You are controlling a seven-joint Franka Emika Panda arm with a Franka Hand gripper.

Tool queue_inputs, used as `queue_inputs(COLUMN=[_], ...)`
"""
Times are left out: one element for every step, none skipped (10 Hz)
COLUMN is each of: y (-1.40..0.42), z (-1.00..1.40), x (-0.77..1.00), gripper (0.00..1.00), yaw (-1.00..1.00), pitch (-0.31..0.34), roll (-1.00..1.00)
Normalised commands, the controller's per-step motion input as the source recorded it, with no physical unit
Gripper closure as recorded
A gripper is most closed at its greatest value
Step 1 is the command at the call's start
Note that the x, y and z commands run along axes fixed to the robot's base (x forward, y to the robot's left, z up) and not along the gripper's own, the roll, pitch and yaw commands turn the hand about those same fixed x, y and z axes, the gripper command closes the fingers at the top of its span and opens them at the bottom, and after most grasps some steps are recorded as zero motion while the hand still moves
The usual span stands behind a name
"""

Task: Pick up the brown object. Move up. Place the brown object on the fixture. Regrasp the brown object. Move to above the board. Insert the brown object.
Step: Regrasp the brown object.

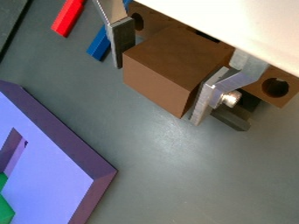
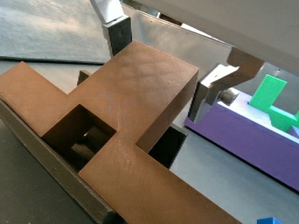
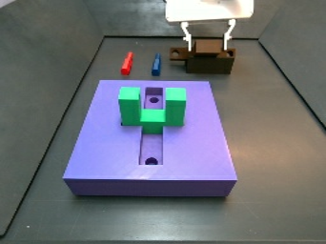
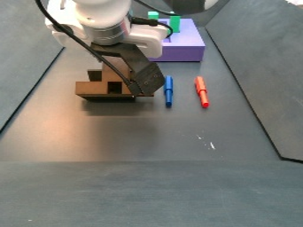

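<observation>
Brown object (image 1: 163, 70) sits at fixture (image 4: 90, 90), far from board (image 3: 192, 143); gripper (image 1: 162, 83) straddles it, pads on both sides, jaws opening; pickup, lift, placement judged done, regrasp in hand; move above board & insertion left; board slot seen vacant; obj/fixture boundary hard to separate in side views, part hidden by gripper body; hole end cut off in a wrist view.

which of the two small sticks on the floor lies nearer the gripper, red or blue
The small blue stick: it lies between the small red stick and the gripper, which is down at the brown bracket.
</observation>
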Motion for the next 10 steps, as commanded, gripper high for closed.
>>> queue_inputs(y=[-0.2,-0.13,-0.06,-0.04,-0.07,-0.07,-0.04,0.0,0.0,-0.04], z=[0.69,0.57,0.39,0.33,0.34,0.35,0.3,0.25,0.19,0.11], x=[0.31,0.24,0.07,0.05,0.0,0.0,0.0,0.03,0.05,0.05], gripper=[0.0,0.0,0.0,0.0,0.0,0.0,0.0,0.0,0.0,0.0], yaw=[0.34,0.31,0.38,0.38,0.36,0.33,0.31,0.28,0.26,0.23], pitch=[-0.066,-0.014,0.0,0.014,0.011,0.0,0.0,0.0,0.0,0.0], roll=[1.0,1.0,1.0,1.0,1.0,1.0,1.0,1.0,1.0,1.0])
